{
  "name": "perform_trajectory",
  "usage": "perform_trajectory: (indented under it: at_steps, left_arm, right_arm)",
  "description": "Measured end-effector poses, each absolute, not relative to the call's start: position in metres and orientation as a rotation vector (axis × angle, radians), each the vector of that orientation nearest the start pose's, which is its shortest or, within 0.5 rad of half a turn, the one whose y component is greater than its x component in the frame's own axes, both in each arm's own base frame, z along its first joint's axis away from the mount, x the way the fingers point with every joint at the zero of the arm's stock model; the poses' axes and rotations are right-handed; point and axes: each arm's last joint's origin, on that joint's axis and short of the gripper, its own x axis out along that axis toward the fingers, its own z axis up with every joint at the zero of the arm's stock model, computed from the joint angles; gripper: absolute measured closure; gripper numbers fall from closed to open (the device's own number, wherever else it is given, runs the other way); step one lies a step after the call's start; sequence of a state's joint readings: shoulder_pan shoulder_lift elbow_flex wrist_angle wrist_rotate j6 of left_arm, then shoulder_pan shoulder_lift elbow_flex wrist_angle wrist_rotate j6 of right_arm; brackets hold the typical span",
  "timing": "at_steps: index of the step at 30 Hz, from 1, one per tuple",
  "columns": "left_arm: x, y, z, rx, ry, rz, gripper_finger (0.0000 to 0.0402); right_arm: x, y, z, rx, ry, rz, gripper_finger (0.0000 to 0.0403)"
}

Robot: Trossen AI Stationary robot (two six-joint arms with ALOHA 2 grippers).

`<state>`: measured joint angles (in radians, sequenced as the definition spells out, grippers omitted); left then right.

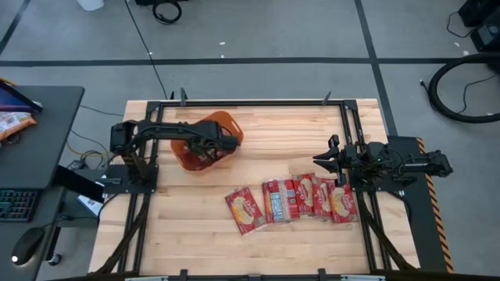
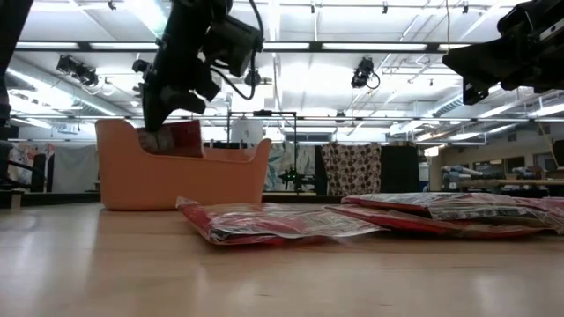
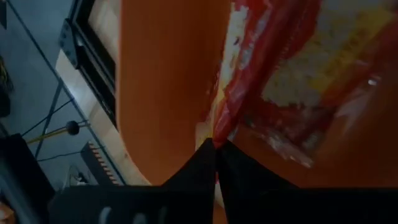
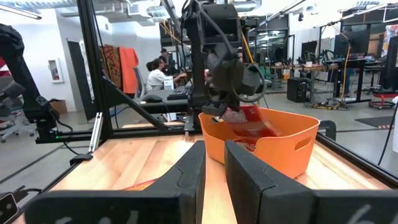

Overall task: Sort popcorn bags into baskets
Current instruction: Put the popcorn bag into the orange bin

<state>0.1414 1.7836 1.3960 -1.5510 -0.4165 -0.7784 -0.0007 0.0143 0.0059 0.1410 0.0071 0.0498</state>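
1. The wooden table (image 1: 195, 234) carries the whole job. Judging by how things lie, the sorting is partly done: some packets are in the tub and a row waits outside it.
2. The orange basket (image 1: 226, 122) sits directly under the left gripper (image 1: 209, 152). At least one red packet lies inside it already, seen past the fingers in the left wrist view.
3. About five popcorn bags (image 1: 293, 201) lie flat in a loose row on the table, well apart from the left gripper and just beside the right gripper (image 1: 326, 161). These are what is left to move.
4. The left gripper hangs over the basket's inside with its fingers pressed together on the edge of one held bag (image 2: 181, 138), which dangles partly below the basket's rim. It looks ready for release, so this bag is nearly sorted.
5. The right gripper waits at its own side of the table, above the near end of the row, fingers close together with a narrow gap and nothing between them.
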Motion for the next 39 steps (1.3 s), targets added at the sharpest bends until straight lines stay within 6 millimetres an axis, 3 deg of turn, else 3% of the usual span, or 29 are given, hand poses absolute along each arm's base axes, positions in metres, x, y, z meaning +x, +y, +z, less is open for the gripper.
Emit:
perform_trajectory:
  at_steps: [10, 17, 21, 26, 34, 39]
  left_arm:
    - [0.305, 0.03, 0.253, -0.212, 1.555, 0.935, 0.0278]
    - [0.338, -0.022, 0.255, -0.024, 1.338, 0.515, 0.0271]
    - [0.353, -0.063, 0.245, 0.159, 1.189, 0.267, 0.0271]
    - [0.354, -0.103, 0.226, 0.315, 1.131, 0.124, 0.0263]
    - [0.354, -0.145, 0.188, 0.467, 1.187, 0.023, 0.02]
    - [0.348, -0.165, 0.17, 0.715, 1.215, -0.074, 0.0183]
  right_arm:
    - [0.097, 0.0, 0.178, 0.05, -0.133, -0.004, 0.0337]
    - [0.097, 0.0, 0.178, 0.05, -0.133, -0.005, 0.0337]
    - [0.097, 0.0, 0.178, 0.05, -0.132, -0.005, 0.0337]
    - [0.097, 0.0, 0.178, 0.05, -0.132, -0.005, 0.0337]
    - [0.098, 0.0, 0.179, 0.05, -0.138, -0.005, 0.0337]
    - [0.098, 0.0, 0.179, 0.05, -0.143, -0.005, 0.0337]
